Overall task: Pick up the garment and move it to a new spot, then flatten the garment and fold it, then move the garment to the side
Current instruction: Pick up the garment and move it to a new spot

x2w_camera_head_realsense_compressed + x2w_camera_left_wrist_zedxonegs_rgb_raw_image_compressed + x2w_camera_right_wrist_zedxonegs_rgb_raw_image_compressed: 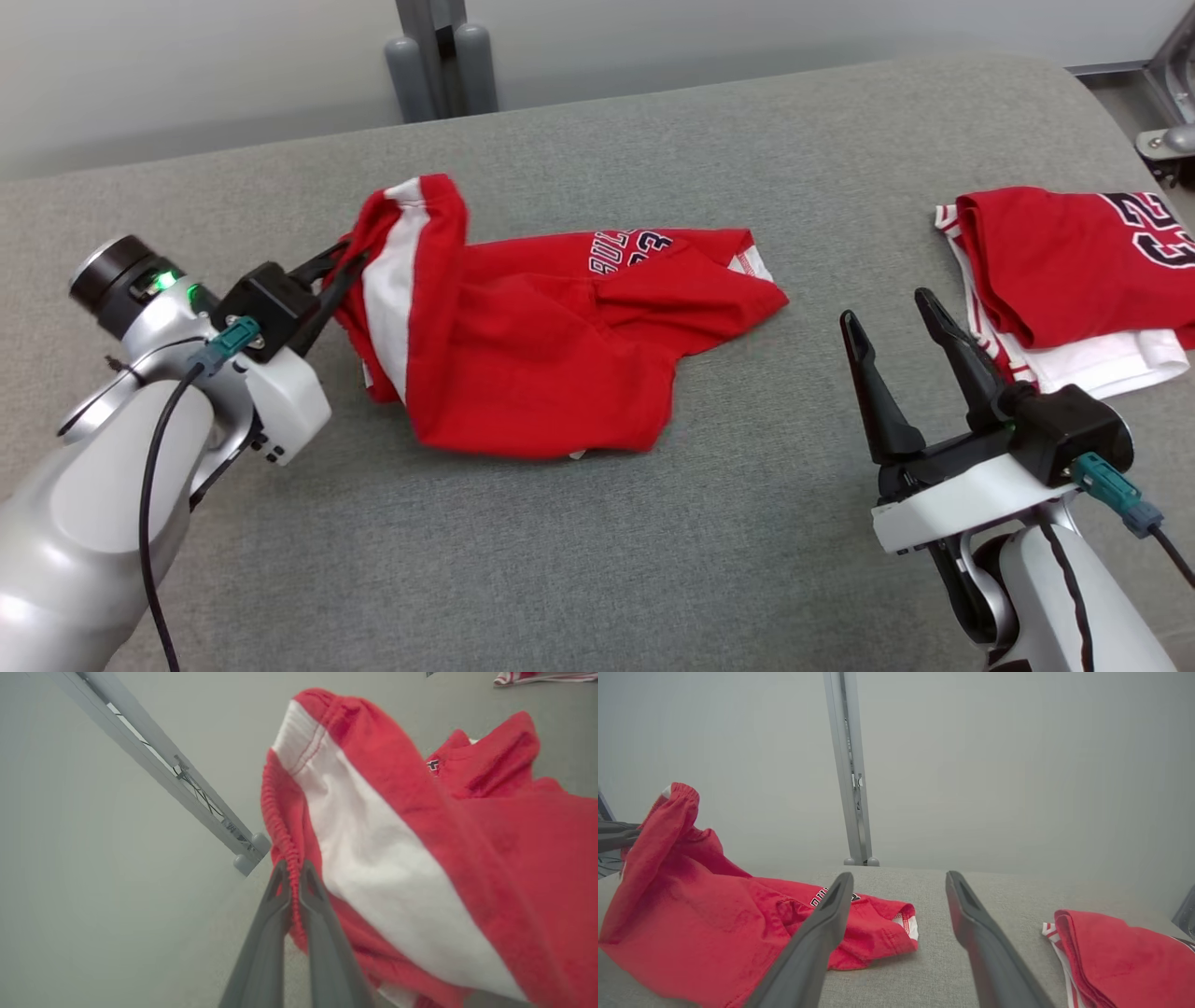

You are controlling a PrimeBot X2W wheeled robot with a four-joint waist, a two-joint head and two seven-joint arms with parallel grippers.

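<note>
The left fingers [264,947] are pressed together on the gathered elastic waistband [279,821] of the red garment [541,345], pinching only a thin ridge of that edge close to their tips. From the pinch the cloth stands up in a peak beside and above the fingers, its white stripe [373,868] turned toward them. The rest trails away from the tips across the grey desk [653,560] in a crumpled heap, with the printed lettering partly lost in folds. The right fingers [808,947] are spread wide and hold nothing. They hover over bare desk, with the garment's far end off to their left and a folded pile [1064,271] of red and white clothes near on their right.

The grip looks like the weak point. With so little waistband between the tips, a quick lift or a sideways drag could pull the elastic free and drop the cloth. Held at one point, the garment would likely hang bunched and land twisted, making flattening harder. A carry toward the right fingers also risks brushing the folded pile and undoing it.
</note>
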